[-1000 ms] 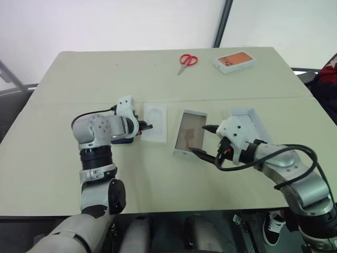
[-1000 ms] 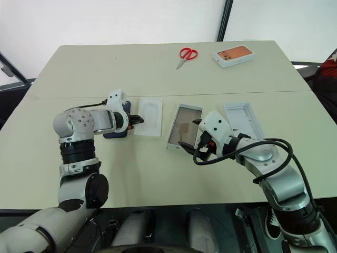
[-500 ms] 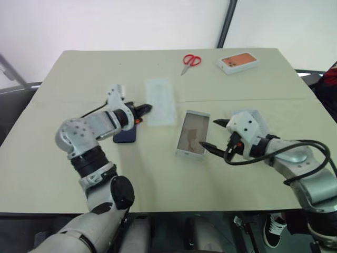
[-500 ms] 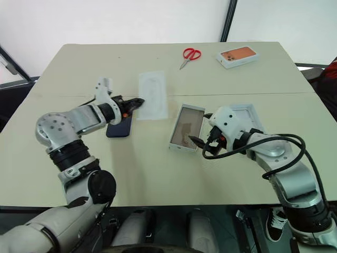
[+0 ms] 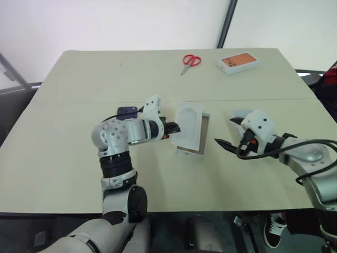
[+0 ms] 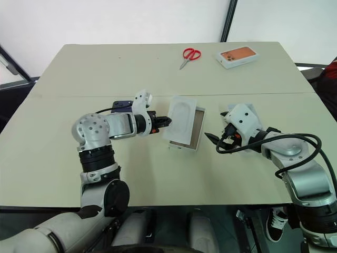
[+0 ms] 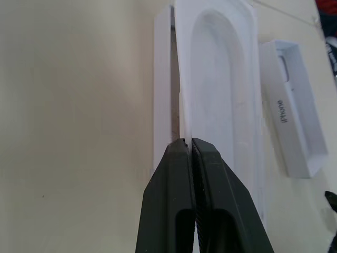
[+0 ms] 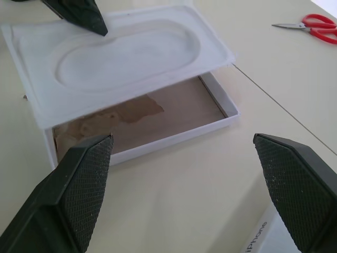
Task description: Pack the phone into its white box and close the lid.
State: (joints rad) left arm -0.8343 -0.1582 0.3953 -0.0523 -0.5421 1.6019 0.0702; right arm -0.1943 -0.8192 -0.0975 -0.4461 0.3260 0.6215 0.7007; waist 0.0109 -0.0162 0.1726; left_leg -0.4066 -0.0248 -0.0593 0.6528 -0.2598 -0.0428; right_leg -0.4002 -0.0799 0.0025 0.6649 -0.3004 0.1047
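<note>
Phone (image 5: pixel 127 111): your phone lies flat on the table, well left of the white box, mostly hidden behind the left arm; only a dark corner shows, so I may be misjudging how it is turned.
White box (image 8: pixel 174 113): it sits open on the table as a second ago, tan floor partly showing, the landmark for everything here.
Insert (image 5: pixel 188 126): this is what changed. A second ago it lay flat on the table left of the box; now it hangs tilted over the box, covering most of the floor.
Left gripper (image 6: pixel 167 120): at the box's left edge, jaws pinched on the insert's rim.
Right gripper (image 5: pixel 225 134): it has backed off to the right of the box, jaws spread wide, holding nothing.
Lid (image 7: pixel 294 136): just right of the box, inside up.
Meaning: you look to be seating the insert first; the phone is not yet packed and the lid is still off.
</note>
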